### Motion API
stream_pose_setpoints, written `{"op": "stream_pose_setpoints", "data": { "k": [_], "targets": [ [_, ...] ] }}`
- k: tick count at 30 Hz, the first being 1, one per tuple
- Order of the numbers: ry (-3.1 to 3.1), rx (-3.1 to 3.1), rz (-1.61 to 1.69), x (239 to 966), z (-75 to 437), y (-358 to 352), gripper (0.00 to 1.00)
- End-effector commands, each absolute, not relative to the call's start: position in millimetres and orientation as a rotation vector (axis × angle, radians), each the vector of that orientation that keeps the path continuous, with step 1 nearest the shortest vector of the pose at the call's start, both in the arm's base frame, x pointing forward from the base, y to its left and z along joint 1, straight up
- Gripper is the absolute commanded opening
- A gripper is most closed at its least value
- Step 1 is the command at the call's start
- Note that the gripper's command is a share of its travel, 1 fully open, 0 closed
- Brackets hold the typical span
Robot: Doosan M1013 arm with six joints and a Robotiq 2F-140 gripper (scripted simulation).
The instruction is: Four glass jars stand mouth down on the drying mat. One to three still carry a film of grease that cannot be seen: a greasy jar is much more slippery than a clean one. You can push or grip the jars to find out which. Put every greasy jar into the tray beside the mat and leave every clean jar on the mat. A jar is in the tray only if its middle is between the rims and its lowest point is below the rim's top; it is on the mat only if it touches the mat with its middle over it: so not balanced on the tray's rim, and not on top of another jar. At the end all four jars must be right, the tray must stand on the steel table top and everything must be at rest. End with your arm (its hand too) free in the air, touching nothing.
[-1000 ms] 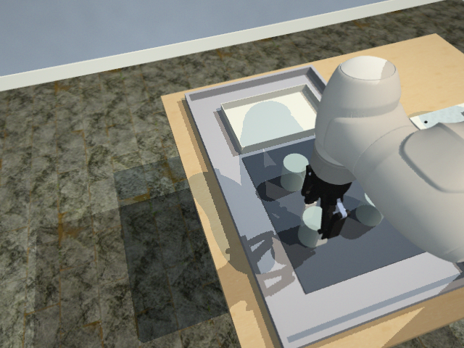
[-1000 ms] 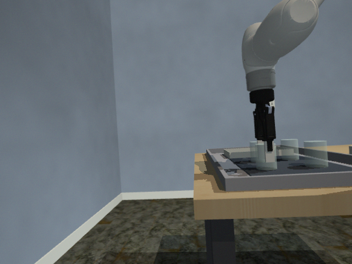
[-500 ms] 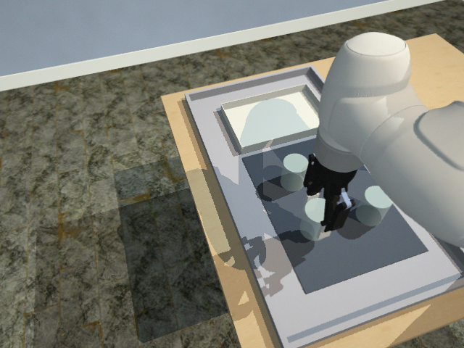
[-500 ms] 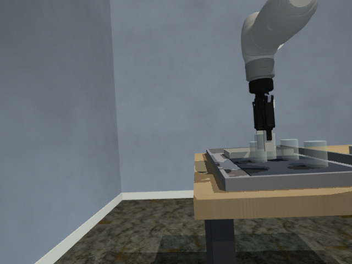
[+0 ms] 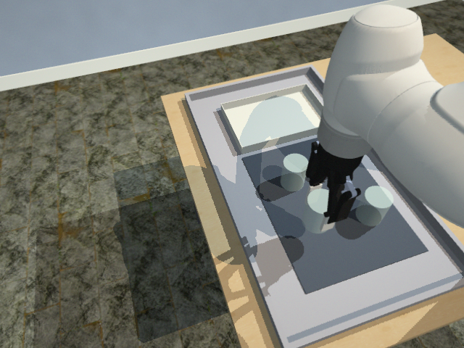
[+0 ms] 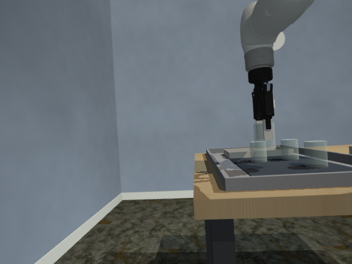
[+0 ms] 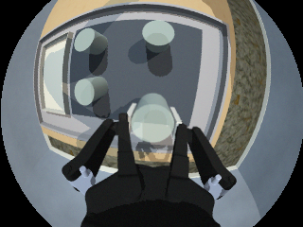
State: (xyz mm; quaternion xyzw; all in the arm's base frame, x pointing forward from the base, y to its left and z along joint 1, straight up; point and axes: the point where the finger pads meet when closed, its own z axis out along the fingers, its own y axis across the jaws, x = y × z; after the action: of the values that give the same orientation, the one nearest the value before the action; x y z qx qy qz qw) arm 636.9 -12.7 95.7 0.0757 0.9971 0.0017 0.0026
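My gripper (image 5: 329, 215) (image 6: 265, 126) (image 7: 152, 112) is shut on a glass jar (image 5: 315, 209) (image 6: 260, 133) (image 7: 151, 115) and holds it mouth down, lifted clear above the dark drying mat (image 5: 356, 258) (image 6: 284, 168) (image 7: 196, 57). Three other jars stand on the mat in the wrist view: one (image 7: 89, 42) (image 5: 293, 172) and another (image 7: 91, 90) near the tray, and one (image 7: 158, 33) (image 5: 374, 206) farther off. In the top view the arm hides one of them. The exterior view shows them in a row (image 6: 258, 152) (image 6: 289, 149) (image 6: 314, 153). The pale tray (image 5: 229, 125) (image 6: 236, 153) (image 7: 44, 76) holds nothing.
The mat and tray lie on a raised-edge steel table top (image 5: 232, 175) (image 6: 270, 181) set on a wooden table (image 5: 174, 108) (image 6: 256, 204). The arm's big white link (image 5: 393, 93) hangs over the mat's right side. Floor lies beyond the table's left edge.
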Motion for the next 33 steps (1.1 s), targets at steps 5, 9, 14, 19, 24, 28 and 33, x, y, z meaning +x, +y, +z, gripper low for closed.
{"op": "stream_pose_setpoints", "data": {
  "k": [5, 9, 14, 19, 24, 28, 33],
  "targets": [
    [3.127, 0.237, 0.006, 636.8, 108.5, -12.7, 0.0],
    [3.127, 0.237, 0.006, 636.7, 119.2, -12.7, 0.0],
    [3.127, 0.237, 0.006, 636.6, 132.5, -12.8, 0.0],
    [3.127, 0.237, 0.006, 636.6, 145.8, -12.8, 0.0],
    [3.127, 0.237, 0.006, 636.5, 153.8, -12.8, 0.0],
    [3.127, 0.237, 0.006, 636.5, 164.5, -12.9, 0.0],
    [3.127, 0.237, 0.006, 631.9, 167.1, -25.4, 0.0]
  ]
}}
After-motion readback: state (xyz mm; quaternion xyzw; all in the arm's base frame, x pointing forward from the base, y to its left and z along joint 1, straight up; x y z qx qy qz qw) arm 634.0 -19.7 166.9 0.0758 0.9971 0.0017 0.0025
